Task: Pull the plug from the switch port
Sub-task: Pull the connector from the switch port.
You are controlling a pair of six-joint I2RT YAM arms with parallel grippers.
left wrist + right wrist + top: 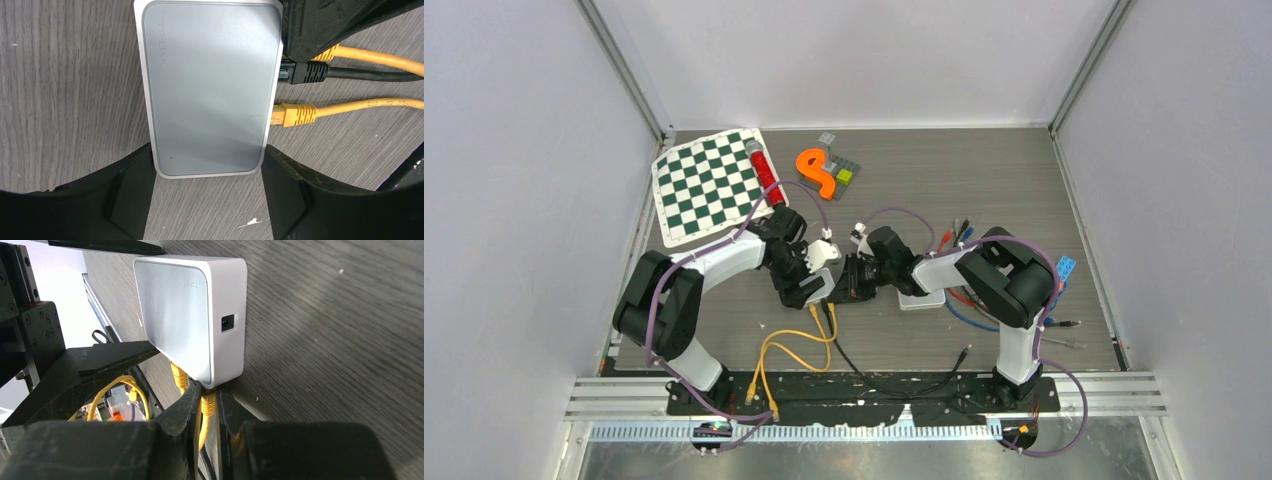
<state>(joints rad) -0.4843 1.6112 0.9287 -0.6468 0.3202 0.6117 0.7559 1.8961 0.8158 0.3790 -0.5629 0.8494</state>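
Observation:
The switch (210, 85) is a flat grey-white box lying on the wooden table. My left gripper (209, 161) is shut on its near end, one finger pressed against each side. Three plugs sit in its port side: a yellow plug (325, 52) farthest away, a black plug (305, 73) in the middle, and another yellow plug (295, 114) nearest. My right gripper (209, 400) is shut on the far yellow plug (208, 402) right at the switch (185, 315), with a dark finger on each side of it. From above, the left gripper (807, 283) and the right gripper (852, 280) meet mid-table.
Yellow cables (789, 350) and a black cable (894, 380) trail toward the near edge. Red and blue leads (969, 305) lie under the right arm beside a white box (922, 298). At the back are a chessboard mat (709, 185), a red cylinder (765, 172) and an orange S-shape (816, 170).

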